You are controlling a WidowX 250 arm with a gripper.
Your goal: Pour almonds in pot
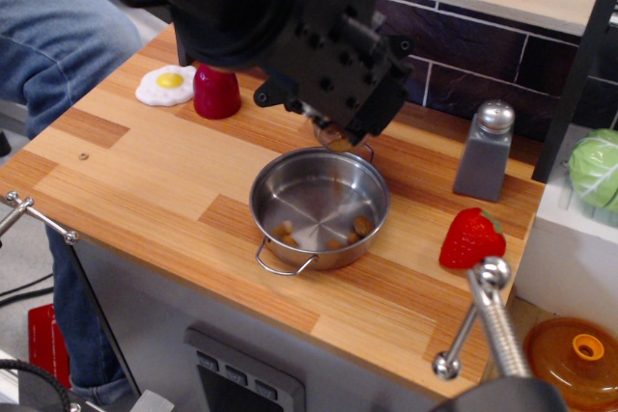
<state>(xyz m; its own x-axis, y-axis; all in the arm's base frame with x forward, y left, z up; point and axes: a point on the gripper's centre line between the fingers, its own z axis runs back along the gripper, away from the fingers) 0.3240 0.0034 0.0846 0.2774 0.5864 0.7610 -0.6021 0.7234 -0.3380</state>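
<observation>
1. The black arm (241, 7) reaches in from the upper left and ends above the far rim of the pot (320, 205); its bulky wrist is rolled over, angled down toward the pot.
2. The gripper (333, 132) sits just above the pot's far edge, mostly hidden under the wrist housing; whether its jaws are apart or closed cannot be told.
</observation>
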